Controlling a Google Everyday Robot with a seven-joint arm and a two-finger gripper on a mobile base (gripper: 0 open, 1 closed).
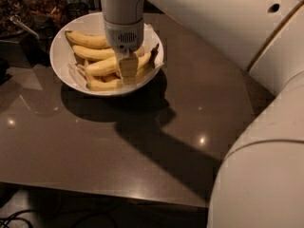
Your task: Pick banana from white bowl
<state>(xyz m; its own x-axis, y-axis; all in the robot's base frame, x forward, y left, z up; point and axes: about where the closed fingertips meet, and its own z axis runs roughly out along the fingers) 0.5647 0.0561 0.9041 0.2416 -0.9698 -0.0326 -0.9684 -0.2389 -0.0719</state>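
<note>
Presently the gripper [128,72] sits inside the white bowl [58,56], upper left of the frame, directly over the middle of the banana [102,66]; whether it is clamped or apart cannot be told. The banana lies across the bowl, its dark stem tip at the right rim. Shorter bananas [88,40] lie beside it. The bowl stands on a dark glossy table [142,146]. The white arm [213,18] extends to the upper right.

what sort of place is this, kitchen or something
Likely a kitchen or break-room counter: a dark glossy countertop, a white bowl of bananas, and food containers at the back left. The gripper is down in the bowl, over the bananas.
</note>
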